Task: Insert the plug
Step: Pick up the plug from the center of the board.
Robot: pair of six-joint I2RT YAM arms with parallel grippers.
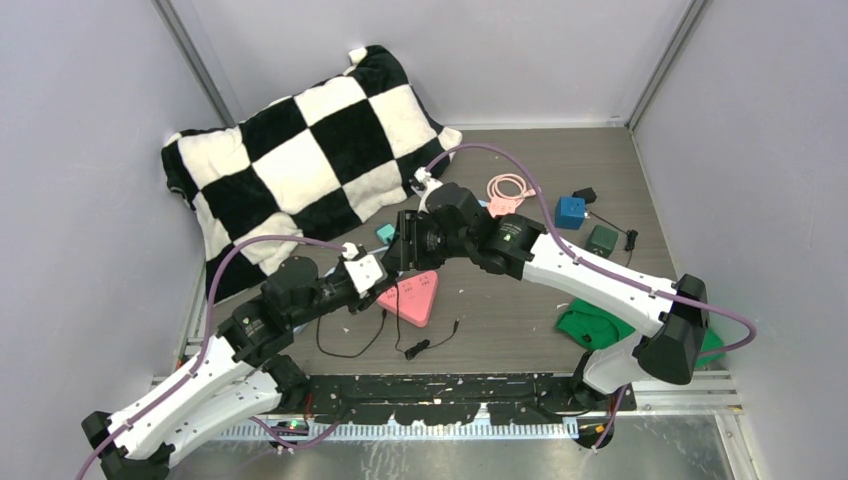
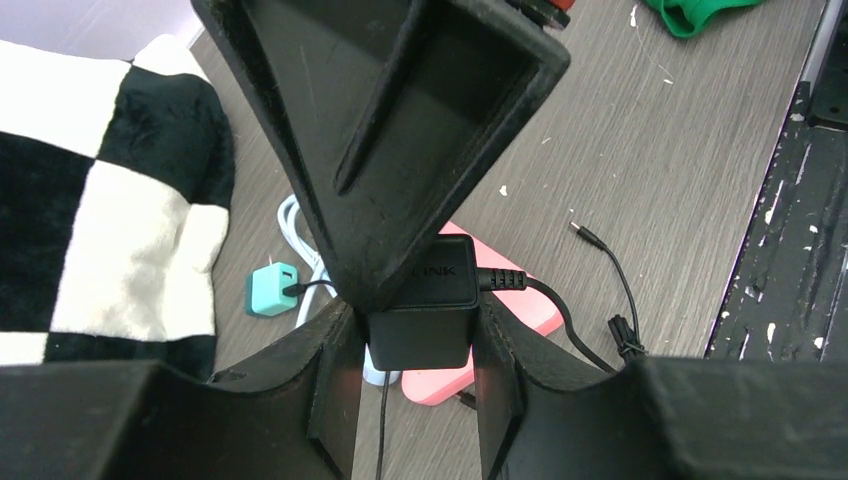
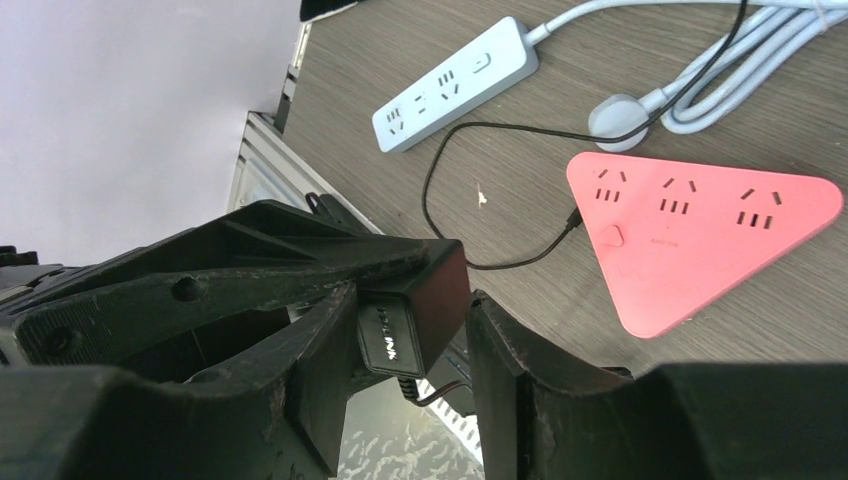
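The plug (image 2: 420,320) is a black boxy adapter with a black cord. My left gripper (image 2: 415,330) is shut on its two sides and holds it in the air above the pink triangular power strip (image 2: 520,300). My right gripper (image 3: 412,300) straddles the same plug (image 3: 415,315) from the other side. One of its fingers lies against the plug and a gap shows at the other, so it is open. From above, both grippers meet over the plug (image 1: 400,256) just behind the pink strip (image 1: 412,296).
A checkered pillow (image 1: 300,160) fills the back left. A white power strip (image 3: 455,85) and white cable lie beside the pink one. A teal adapter (image 1: 385,232), pink cable coil (image 1: 508,190), blue cube (image 1: 570,212), dark adapter (image 1: 601,240) and green piece (image 1: 590,325) lie around.
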